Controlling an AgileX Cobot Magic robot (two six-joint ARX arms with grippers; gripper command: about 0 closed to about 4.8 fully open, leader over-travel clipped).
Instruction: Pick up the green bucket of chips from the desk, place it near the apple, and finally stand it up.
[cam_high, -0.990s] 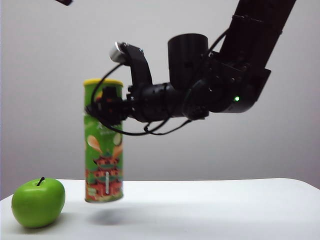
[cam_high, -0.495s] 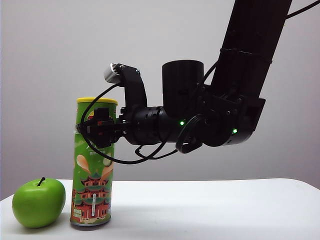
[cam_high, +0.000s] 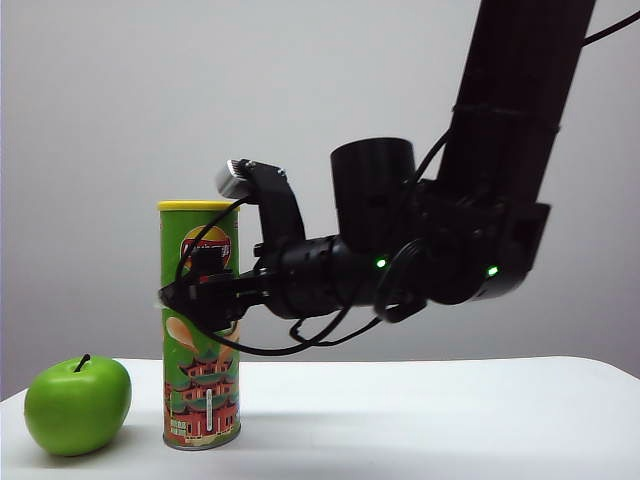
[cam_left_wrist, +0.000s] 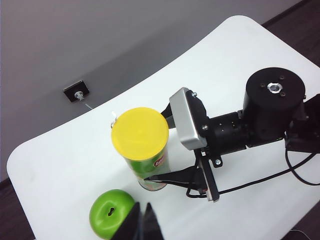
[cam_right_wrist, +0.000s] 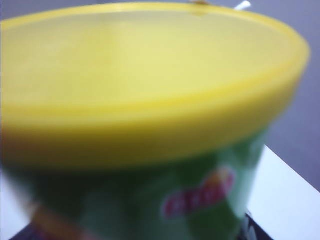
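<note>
The green bucket of chips (cam_high: 201, 330) stands upright on the desk (cam_high: 420, 420), yellow lid up, silver base flat on the white top, just beside the apple (cam_high: 77, 405) with a small gap between them.

The right gripper (cam_high: 190, 292) is level at the can's mid-height — jaws spread wide on either side of the can. In the left wrist view a fingertip (cam_left_wrist: 152, 177) sits close to the can wall, but contact can't be told.

The right wrist view is filled w/ the blurred yellow lid and green wall, very near the camera.

The left gripper (cam_left_wrist: 142, 223) hangs high above the desk, over the apple — fingers close together, nothing between them.
</note>
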